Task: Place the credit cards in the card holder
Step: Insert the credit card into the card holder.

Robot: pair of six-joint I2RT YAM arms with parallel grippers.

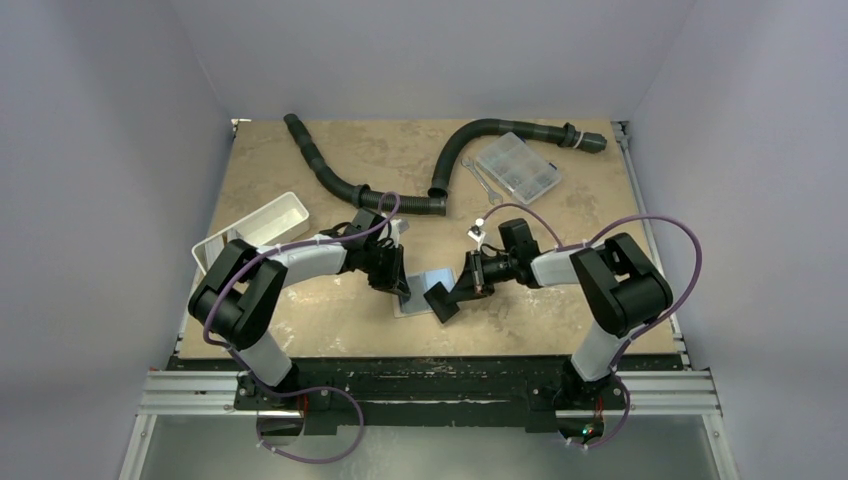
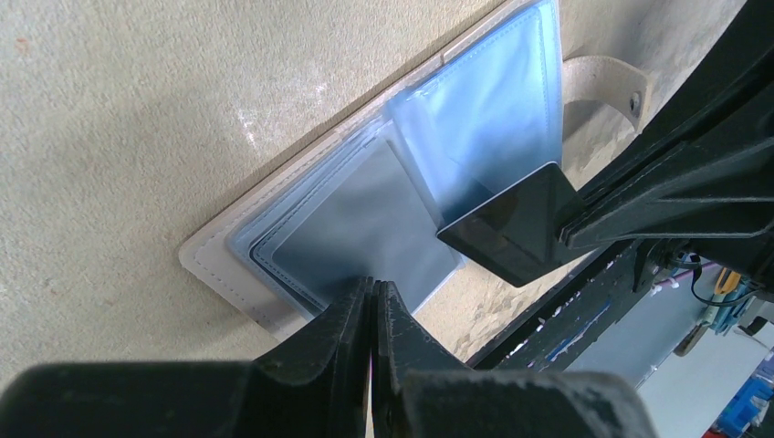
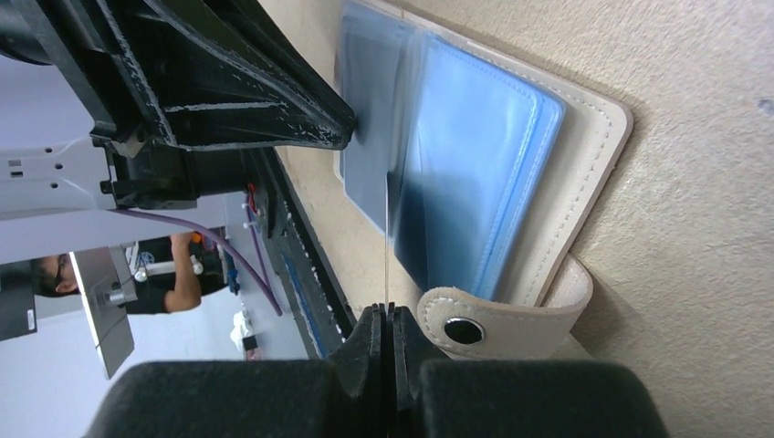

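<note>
The tan card holder [image 1: 432,282] lies open on the table, pale blue sleeves up. It also shows in the left wrist view [image 2: 214,265] and the right wrist view [image 3: 593,146], with its snap tab [image 3: 511,324] curled up. A bluish-grey card [image 2: 365,224] lies in a sleeve. My left gripper [image 2: 372,288] is shut, its tips pressed on the near edge of that sleeve; in the top view it [image 1: 403,292] is at the holder's left side. My right gripper [image 3: 387,315] is shut on a dark credit card [image 2: 511,228], held tilted at the sleeves' edge and seen edge-on in the right wrist view [image 3: 387,228].
A white oblong tray [image 1: 255,228] lies at the left. Two black corrugated hoses [image 1: 340,180] [image 1: 480,135] curve across the back. A clear compartment box [image 1: 517,167] and wrenches [image 1: 483,182] lie at the back right. The table's front edge is just below the holder.
</note>
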